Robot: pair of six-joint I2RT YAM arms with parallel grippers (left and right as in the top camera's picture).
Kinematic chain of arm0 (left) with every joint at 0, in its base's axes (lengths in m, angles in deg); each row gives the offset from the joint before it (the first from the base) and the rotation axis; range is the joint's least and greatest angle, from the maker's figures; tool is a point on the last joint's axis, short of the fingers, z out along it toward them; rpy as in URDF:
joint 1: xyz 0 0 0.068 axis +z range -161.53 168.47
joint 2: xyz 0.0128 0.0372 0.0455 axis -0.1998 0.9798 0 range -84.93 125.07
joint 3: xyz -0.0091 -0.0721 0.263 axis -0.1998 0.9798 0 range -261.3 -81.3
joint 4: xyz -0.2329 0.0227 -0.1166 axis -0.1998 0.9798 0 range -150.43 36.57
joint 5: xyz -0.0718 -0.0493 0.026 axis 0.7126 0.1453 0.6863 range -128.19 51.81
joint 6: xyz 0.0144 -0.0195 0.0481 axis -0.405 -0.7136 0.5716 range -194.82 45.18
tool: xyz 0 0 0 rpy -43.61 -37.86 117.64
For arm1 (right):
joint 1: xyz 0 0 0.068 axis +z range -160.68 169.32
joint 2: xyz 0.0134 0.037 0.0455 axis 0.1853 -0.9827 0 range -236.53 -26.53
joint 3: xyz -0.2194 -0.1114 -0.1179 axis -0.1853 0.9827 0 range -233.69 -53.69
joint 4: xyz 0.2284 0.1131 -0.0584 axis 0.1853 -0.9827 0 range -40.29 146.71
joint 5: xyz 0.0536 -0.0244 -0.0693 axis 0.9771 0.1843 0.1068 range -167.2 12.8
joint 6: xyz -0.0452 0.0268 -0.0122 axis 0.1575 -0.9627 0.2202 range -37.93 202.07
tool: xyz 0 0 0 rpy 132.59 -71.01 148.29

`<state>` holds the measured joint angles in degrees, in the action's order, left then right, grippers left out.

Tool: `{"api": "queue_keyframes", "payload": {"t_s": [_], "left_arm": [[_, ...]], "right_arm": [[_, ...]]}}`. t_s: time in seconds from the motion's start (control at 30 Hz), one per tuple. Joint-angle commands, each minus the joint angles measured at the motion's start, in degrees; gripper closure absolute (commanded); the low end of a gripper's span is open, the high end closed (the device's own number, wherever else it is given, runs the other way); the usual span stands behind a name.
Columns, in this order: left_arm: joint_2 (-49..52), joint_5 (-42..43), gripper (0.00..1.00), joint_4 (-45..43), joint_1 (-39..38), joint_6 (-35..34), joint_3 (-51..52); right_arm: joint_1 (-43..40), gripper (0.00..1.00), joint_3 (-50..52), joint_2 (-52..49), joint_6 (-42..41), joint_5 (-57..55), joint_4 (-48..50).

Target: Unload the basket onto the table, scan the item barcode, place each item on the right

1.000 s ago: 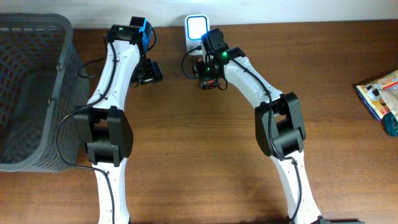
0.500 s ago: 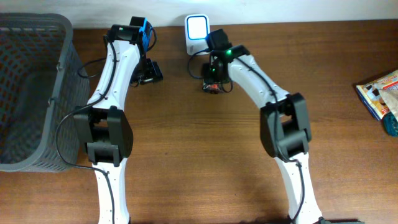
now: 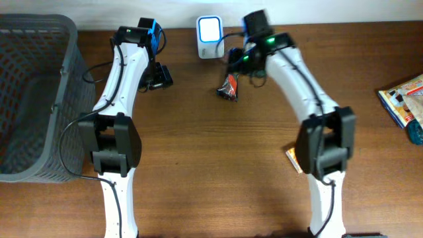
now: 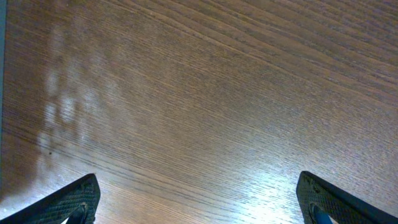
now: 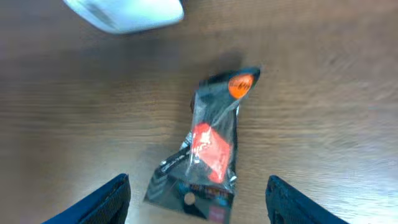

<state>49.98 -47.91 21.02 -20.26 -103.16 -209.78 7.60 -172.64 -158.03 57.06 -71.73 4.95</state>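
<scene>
You have the right gripper [image 5: 198, 198] reaching far, near the scanner [image 3: 209, 28], jaws released above the snack packet [image 3: 229, 86] lying flat; left gripper [image 4: 199, 200] gapes wide over the table [image 4: 205, 93].

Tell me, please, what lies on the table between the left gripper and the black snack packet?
Nothing: in the overhead view, the table between the left gripper and the black snack packet is bare wood.

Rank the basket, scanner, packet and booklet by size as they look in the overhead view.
Largest: the basket, cut off at the left edge.
Next: the booklet, cut off at the right edge.
Last: the scanner, then the packet.
</scene>
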Motion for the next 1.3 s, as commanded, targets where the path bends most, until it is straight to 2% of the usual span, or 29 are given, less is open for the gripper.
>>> {"api": "queue_keyframes", "payload": {"t_s": [0.0,0.17,0.37,0.4,0.67,0.93,0.97,1.0,1.03,1.1,1.17,1.27], "left_arm": [[0.4,-0.6,0.01,0.1,-0.4,-0.5,-0.9],[0.4,-0.6,0.01,0.1,-0.4,-0.5,-0.9],[0.4,-0.6,0.01,0.1,-0.4,-0.5,-0.9],[0.4,-0.6,0.01,0.1,-0.4,-0.5,-0.9],[0.4,-0.6,0.01,0.1,-0.4,-0.5,-0.9],[0.4,-0.6,0.01,0.1,-0.4,-0.5,-0.9],[0.4,-0.6,0.01,0.1,-0.4,-0.5,-0.9],[0.4,-0.6,0.01,0.1,-0.4,-0.5,-0.9],[0.4,-0.6,0.01,0.1,-0.4,-0.5,-0.9],[0.4,-0.6,0.01,0.1,-0.4,-0.5,-0.9],[0.4,-0.6,0.01,0.1,-0.4,-0.5,-0.9],[0.4,-0.6,0.01,0.1,-0.3,-0.5,-0.9]], "right_arm": [[3.3,0.30,0.8,-5.8,-5.7,-7.7,1.1],[4.6,0.32,0.8,-11.1,-7.3,-10.1,3.1],[4.1,0.72,0.6,-11.3,-7.0,-12.2,3.0],[3.6,0.74,0.5,-10.5,-7.0,-12.2,2.7],[-8.1,0.79,0.5,-1.9,-5.1,-12.3,-2.8],[-28.9,0.84,0.5,0.7,-1.1,-12.0,-10.4],[-30.9,0.84,0.5,0.7,2.9,-8.2,-11.1],[-31.6,0.83,0.5,0.7,7.6,-3.3,-11.5],[-31.8,0.78,0.5,0.7,15.6,3.1,-11.3],[-30.6,0.57,0.5,0.7,31.5,14.4,-11.8],[-28.4,0.39,0.5,0.7,41.3,15.3,-11.9],[-24.1,0.15,0.6,0.5,55.2,10.2,-9.9]]}}
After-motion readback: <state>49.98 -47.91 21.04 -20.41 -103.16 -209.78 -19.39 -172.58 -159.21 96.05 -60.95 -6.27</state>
